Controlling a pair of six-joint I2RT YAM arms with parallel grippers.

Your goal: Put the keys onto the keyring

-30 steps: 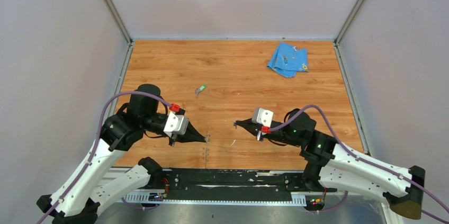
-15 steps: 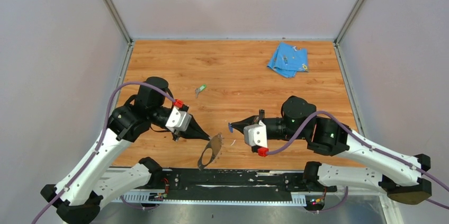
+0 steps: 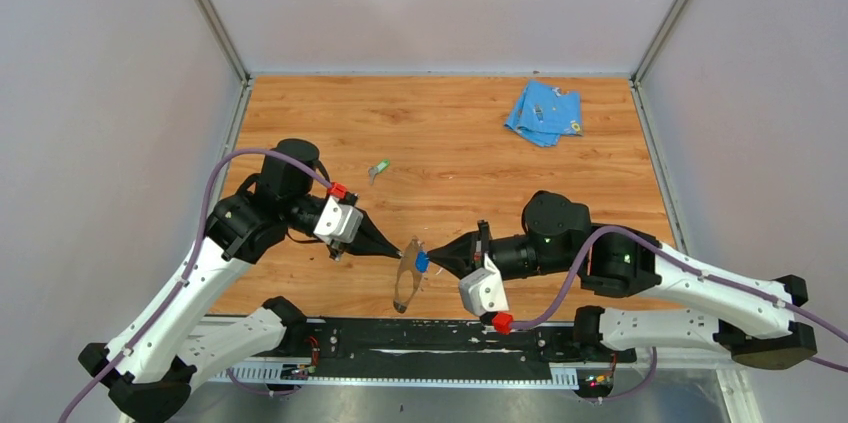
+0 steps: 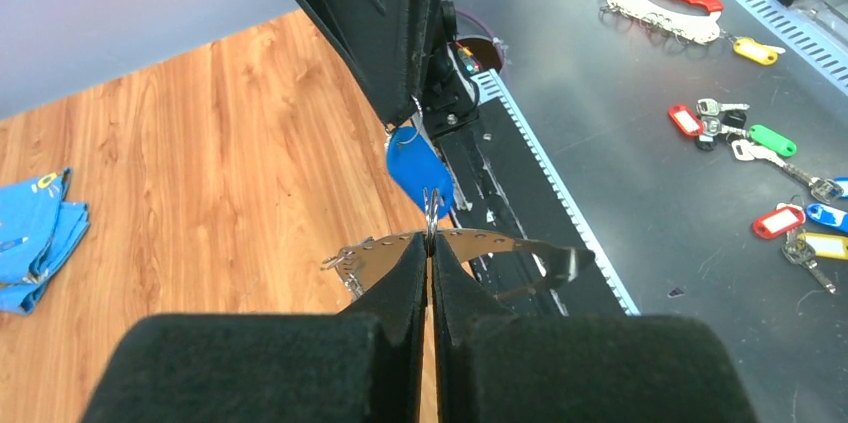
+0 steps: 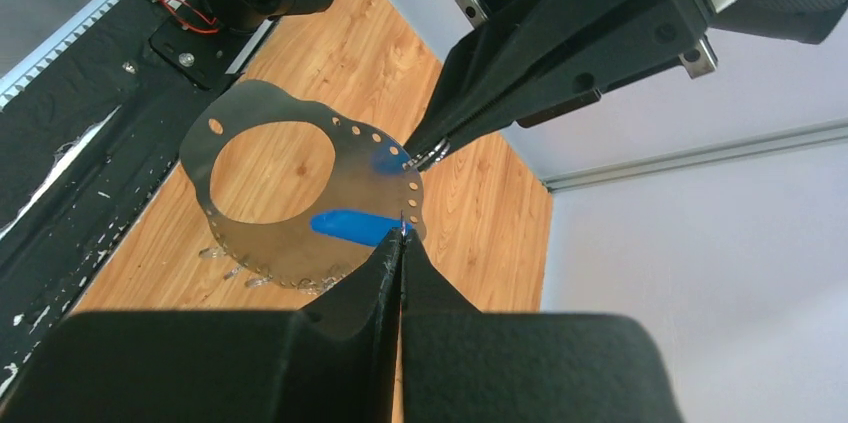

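Newly lifted, converged: left gripper [image 4: 430, 238] pinches flat perforated metal keyring [image 5: 270, 248], right gripper [image 5: 402, 238] clamps blue-headed key [image 5: 350, 226].

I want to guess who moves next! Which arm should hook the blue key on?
Right. The right hand pinches the blue key just beside the keyring, which the left hand holds up off the table.
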